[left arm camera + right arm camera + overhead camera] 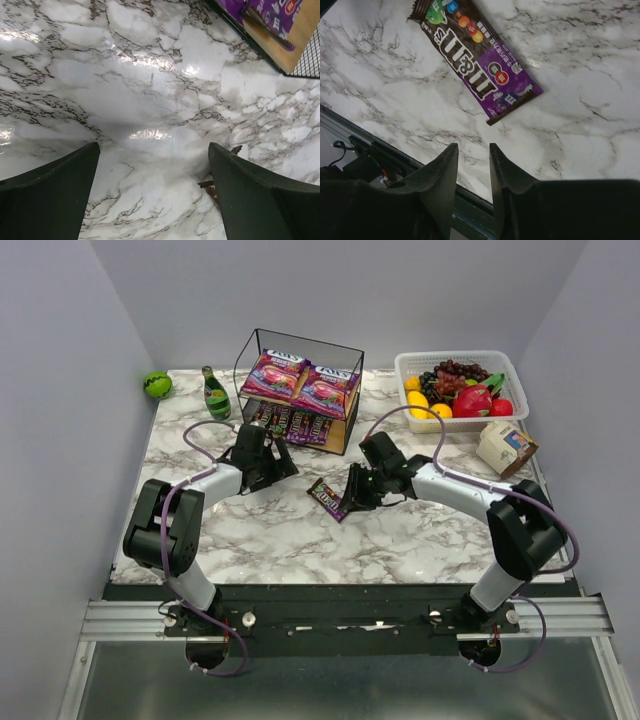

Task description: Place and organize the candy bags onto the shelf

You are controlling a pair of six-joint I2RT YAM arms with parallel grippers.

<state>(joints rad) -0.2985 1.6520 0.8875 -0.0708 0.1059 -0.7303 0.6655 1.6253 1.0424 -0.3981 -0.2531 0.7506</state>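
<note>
The shelf (352, 410) stands at the back centre. Two pink-purple candy bags (275, 373) (325, 390) lie flat on its top board, and several dark M&M's packets (295, 423) line the lower board. One more M&M's packet (328, 498) (475, 55) lies flat on the marble in front. My right gripper (352, 495) (472, 147) hovers just right of it, jaws a narrow gap apart with nothing between them. Left of the packet, near the shelf front, my left gripper (285, 462) (154, 147) is wide open over bare marble. A corner of the shelf (295, 40) shows in the left wrist view.
A white basket (455, 357) of fruit sits at the back right, with a small beige carton (505, 447) in front of it. A green bottle (215, 395) and a green ball (157, 384) stand left of the shelf. The table's near edge (370, 145) runs well in front of the right fingers.
</note>
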